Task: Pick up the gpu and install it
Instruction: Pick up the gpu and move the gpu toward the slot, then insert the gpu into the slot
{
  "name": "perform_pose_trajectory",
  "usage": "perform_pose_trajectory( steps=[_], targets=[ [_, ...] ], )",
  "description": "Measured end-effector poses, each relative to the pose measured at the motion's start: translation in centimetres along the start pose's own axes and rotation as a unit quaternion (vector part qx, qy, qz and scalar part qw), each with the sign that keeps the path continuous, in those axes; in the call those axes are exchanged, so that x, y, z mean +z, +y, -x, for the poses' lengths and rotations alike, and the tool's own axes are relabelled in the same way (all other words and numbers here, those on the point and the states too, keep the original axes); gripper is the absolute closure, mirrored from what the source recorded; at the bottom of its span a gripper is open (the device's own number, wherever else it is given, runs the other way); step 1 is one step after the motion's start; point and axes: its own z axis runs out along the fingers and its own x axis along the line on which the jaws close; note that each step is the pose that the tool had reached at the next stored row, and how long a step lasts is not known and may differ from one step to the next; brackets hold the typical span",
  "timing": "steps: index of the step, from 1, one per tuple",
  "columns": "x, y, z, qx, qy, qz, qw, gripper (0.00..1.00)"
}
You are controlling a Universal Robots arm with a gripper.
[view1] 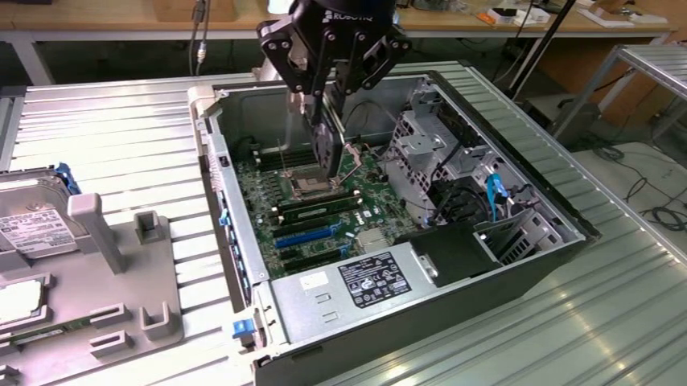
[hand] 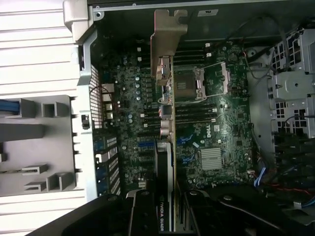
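Item: open desktop tower case [view1: 504,265], lying on its side, motherboard [view1: 322,209] exposed, with the CPU socket [view1: 311,186] as reference. Gripper [view1: 320,100] stood directly above the CPU socket; its fingers [view1: 306,88] were set narrow and clamped on the upper edge of the gpu [view1: 325,145], one to each flat face. The gpu hung below the fingers, clear of the board and not seated in any slot. Its long axis appeared to run roughly level toward the far wall of the case, with the silvery end bracket [hand: 167,34] at the far end. In the wrist view the gpu [hand: 165,123] showed edge-on, just beside the CPU socket [hand: 204,81], and the gripper [hand: 165,216] held the labelled end. Blue expansion slots [view1: 306,235] lay near the CPU socket, on its side toward the power supply [view1: 371,281]; judged, the card was not over them.
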Motion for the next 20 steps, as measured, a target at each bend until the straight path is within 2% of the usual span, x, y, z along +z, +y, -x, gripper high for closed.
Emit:
perform_pose_trajectory(
  steps=[8, 20],
  targets=[
    [0.1, 0.25, 3.1, 0.0, 0.0, 0.0, 1.0, 0.73],
    [0.1, 0.26, 3.2, 0.0, 0.0, 0.0, 1.0, 0.73]
  ],
)
